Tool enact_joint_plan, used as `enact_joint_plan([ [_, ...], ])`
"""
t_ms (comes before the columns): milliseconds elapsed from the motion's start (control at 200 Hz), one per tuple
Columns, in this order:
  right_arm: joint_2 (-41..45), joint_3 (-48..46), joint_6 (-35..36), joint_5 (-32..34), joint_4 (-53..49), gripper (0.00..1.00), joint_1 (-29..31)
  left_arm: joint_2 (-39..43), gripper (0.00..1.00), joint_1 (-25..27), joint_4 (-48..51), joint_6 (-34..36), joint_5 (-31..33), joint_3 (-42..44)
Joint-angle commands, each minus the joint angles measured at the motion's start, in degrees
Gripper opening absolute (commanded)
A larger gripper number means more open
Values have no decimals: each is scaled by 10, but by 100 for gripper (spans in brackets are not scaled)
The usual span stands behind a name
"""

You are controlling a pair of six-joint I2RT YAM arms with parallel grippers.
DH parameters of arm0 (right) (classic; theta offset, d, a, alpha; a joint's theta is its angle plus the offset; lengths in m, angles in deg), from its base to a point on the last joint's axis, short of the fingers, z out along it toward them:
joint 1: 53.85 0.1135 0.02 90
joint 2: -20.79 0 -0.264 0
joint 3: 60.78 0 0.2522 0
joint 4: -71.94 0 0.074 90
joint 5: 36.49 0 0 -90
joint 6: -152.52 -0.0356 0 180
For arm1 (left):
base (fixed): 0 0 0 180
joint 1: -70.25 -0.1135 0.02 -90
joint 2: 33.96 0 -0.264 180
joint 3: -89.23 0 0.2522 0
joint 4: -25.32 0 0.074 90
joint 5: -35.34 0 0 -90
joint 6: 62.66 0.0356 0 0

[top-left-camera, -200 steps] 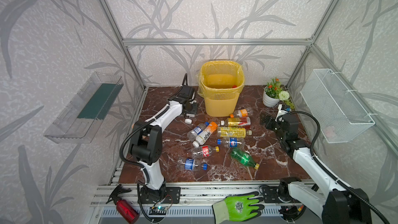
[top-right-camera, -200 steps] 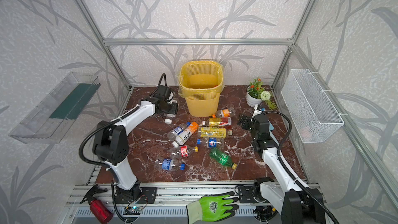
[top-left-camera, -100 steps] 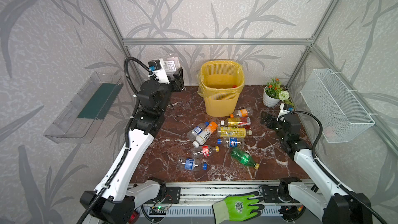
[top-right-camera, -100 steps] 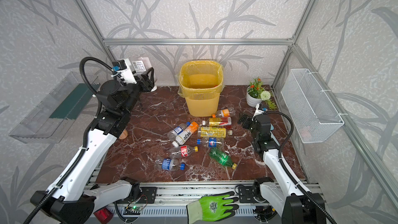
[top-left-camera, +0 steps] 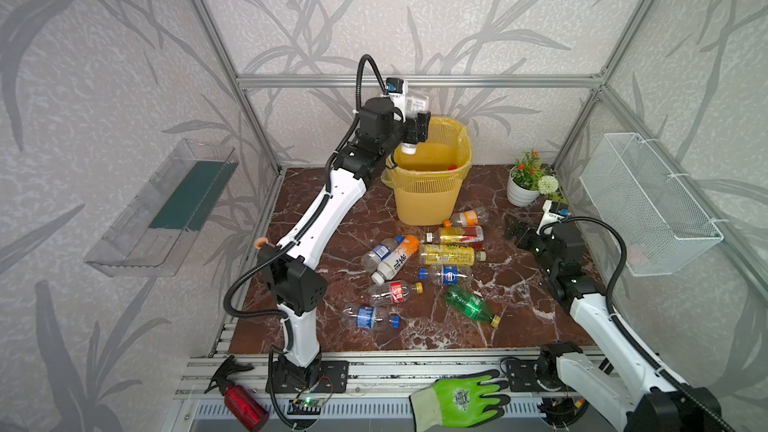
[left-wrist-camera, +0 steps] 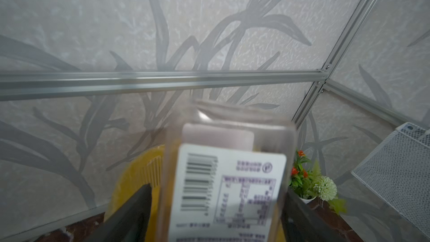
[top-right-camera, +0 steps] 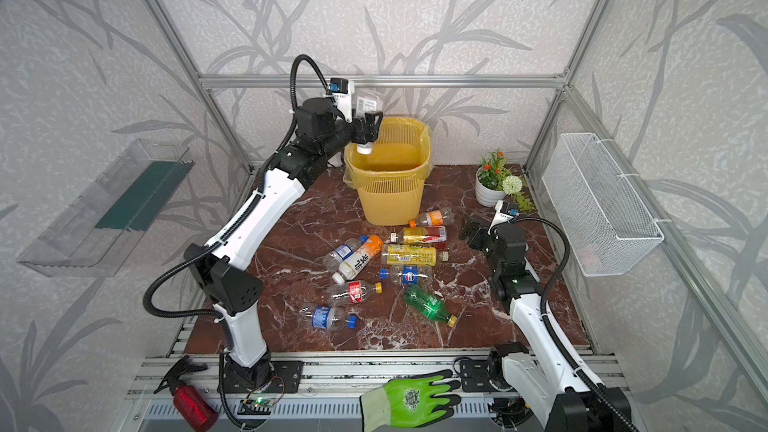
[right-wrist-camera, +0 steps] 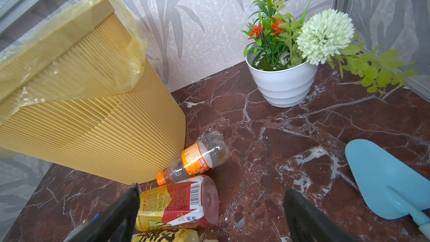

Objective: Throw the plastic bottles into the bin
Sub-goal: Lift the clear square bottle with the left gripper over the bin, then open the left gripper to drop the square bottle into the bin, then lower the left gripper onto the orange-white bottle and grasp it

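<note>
The left end effector (top-left-camera: 417, 128) hangs over the left rim of the yellow bin (top-left-camera: 428, 201), a clear white-labelled bottle (top-left-camera: 417, 102) cap-down between its jaws, placed, I'd say, to drop straight in. A gap shows beside the bottle, so I judge the grip released. The right end effector (right-wrist-camera: 211, 189) hovers spread wide, low over the tabletop (top-left-camera: 353, 218) beside the scattered bottles (top-left-camera: 446, 254), ready for a pick.

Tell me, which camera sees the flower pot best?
The right wrist view: the white flower pot sits close and sharp, with orange flowers and a pale round bloom. Both top views show it small in the far right corner. The left wrist view shows only its flowers and a sliver of rim.
</note>
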Motion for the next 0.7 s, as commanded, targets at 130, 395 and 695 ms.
enact_joint_plan([
  [130,13,-8,-7,-12,-2,96,-3,139,99,16,-33,17,28,89],
  [395,2,-11,-22,-37,10,96,-3,297,99,22,-104,16,86,332],
  [695,-1,-19,-49,-79,13,94,-3,420,96,24,3,-26,96,550],
])
